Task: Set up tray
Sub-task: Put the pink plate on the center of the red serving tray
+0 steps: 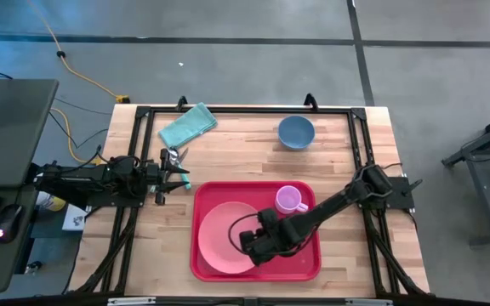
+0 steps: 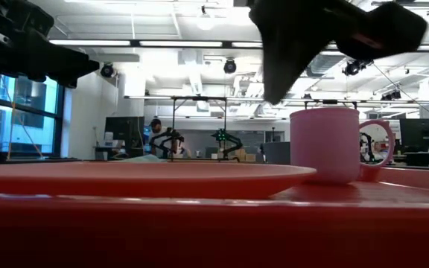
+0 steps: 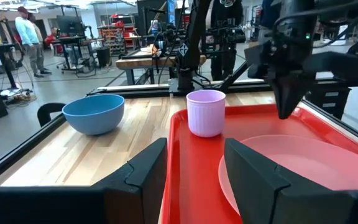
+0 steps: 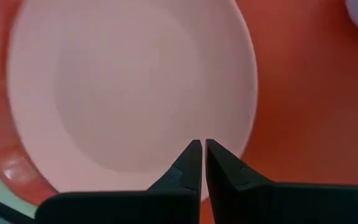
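Observation:
The red tray (image 1: 306, 262) lies on the wooden table near its front edge. A round pink plate (image 1: 221, 238) rests flat in the tray's left half, and a pink cup (image 1: 289, 201) stands upright in the tray's far right part. My right gripper (image 4: 202, 144) is shut and points steeply down, hovering just above the plate's right rim (image 4: 244, 124) and touching nothing. My left gripper (image 3: 194, 168) waits at the table's left edge, level and open, facing the tray's left rim (image 3: 173, 143).
A blue bowl (image 1: 296, 132) stands at the back right of the table. A teal cloth (image 1: 187, 126) lies at the back left. The black frame rail (image 1: 245, 109) runs round the table. Bare wood shows between the tray and the bowl.

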Tool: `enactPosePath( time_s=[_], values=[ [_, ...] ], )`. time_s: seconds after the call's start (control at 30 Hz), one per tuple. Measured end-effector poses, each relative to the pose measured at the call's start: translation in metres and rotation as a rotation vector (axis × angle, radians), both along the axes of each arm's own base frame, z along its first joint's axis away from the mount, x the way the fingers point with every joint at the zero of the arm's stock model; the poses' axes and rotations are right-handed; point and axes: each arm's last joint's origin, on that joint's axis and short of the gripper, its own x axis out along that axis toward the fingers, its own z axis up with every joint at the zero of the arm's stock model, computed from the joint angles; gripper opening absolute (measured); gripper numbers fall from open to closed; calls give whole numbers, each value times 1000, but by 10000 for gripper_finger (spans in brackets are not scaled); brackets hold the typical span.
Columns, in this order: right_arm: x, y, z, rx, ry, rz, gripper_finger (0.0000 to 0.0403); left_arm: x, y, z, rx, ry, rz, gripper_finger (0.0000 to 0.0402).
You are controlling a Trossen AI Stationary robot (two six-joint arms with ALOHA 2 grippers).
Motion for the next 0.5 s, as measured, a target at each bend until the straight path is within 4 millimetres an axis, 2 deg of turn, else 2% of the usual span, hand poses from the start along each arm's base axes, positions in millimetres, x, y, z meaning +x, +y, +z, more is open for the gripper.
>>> enactPosePath(
  time_s=[0.13, 0.23, 0.33, 0.5],
  values=[
    [-3, 4, -9, 40, 10, -5, 8, 0, 0, 0, 0, 1, 0, 193],
    [-6, 4, -17, 46, 33, -10, 32, 0, 0, 0, 0, 3, 0, 193],
    [-7, 4, -18, 55, 39, -13, 74, 0, 0, -1, 0, 7, -2, 193],
    [-5, 0, -18, 30, 37, -14, 165, 0, -1, -2, 6, 24, -24, 193]
  ],
)
